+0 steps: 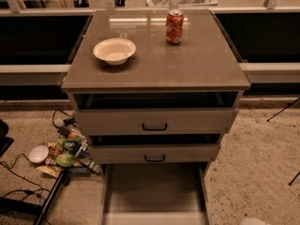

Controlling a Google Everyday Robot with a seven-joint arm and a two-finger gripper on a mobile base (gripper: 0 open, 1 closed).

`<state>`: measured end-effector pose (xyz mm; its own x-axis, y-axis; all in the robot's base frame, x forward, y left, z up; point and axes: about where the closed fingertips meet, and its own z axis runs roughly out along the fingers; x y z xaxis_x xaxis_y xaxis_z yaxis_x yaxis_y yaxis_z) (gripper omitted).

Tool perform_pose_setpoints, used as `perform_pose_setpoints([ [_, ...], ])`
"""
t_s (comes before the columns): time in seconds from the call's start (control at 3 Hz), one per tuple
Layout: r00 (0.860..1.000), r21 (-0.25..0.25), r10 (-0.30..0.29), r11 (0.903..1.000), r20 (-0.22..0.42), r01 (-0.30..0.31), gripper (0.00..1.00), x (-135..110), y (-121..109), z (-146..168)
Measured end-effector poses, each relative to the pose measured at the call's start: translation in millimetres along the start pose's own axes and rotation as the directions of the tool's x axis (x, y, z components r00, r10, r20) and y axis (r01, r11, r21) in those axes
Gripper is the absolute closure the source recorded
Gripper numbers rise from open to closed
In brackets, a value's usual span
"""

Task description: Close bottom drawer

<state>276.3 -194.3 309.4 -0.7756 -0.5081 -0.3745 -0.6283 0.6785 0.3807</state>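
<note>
bottom drawer (154,191) pulled out — flat grey tray | gripper (255,221) bottom-right edge — grip: cannot tell

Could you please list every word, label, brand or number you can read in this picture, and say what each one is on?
No text can be read for certain.
Red can on the cabinet: white script, too blurred to read.
Green snack bag left of the cabinet: pale lettering, too blurred to read.
Bowl and bottom drawer: no text.
Pincer: out of view.
</note>
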Motion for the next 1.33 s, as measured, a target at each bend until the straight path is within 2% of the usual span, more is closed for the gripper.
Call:
perform_pose_setpoints([
  [0.33,1.0,-0.026,0.011,0.9996,-0.005,-0.011,1.0,8,-5,23],
  [0.67,0.999,-0.076,0.043,0.9961,-0.017,-0.045,1.0,37,-27,75],
  [1.0,0.996,-0.135,0.084,0.9875,0.023,-0.081,1.0,65,-44,115],
  [1.33,0.992,-0.162,0.1,0.9831,0.08,-0.086,1.0,80,-65,137],
])
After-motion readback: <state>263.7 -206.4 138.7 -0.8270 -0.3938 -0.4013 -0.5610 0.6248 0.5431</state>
